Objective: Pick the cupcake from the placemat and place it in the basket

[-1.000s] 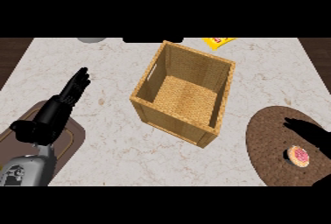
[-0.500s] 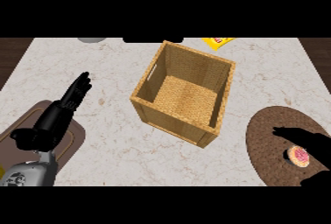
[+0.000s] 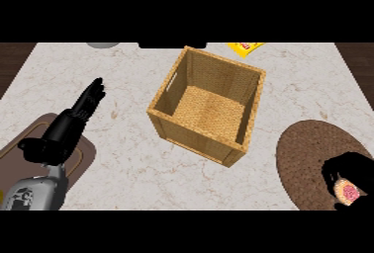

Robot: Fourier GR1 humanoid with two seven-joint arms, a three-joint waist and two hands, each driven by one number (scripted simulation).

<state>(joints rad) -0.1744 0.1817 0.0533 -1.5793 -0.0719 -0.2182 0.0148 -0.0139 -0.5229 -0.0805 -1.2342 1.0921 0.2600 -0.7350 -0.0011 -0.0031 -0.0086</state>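
- At the far left you see a brown tray (image 3: 22,148) lying on the marble counter (image 3: 124,148), partly covered by the robot's grey left forearm (image 3: 36,190).
- Your left hand (image 3: 76,116) reaches up from that forearm over the counter, fingers straight and together, pointing toward the far edge; it is open and holds nothing.
- A grey rounded object (image 3: 102,44) shows at the counter's far edge, cut off by the view, so you cannot tell what it is.
- In the middle stands the wicker basket (image 3: 164,106), upright and turned at an angle, with nothing visible inside it and a handle slot in its left wall.
- Beyond the basket, at the far edge, lies a yellow packet (image 3: 247,47), only partly in view.
- To the right lies the round dark brown placemat (image 3: 306,158), apart from the basket.
- On the placemat's right part your right hand (image 3: 350,165) is curled round the cupcake (image 3: 348,191), which shows pink just below the black fingers, low over the mat; whether it touches the mat you cannot tell.
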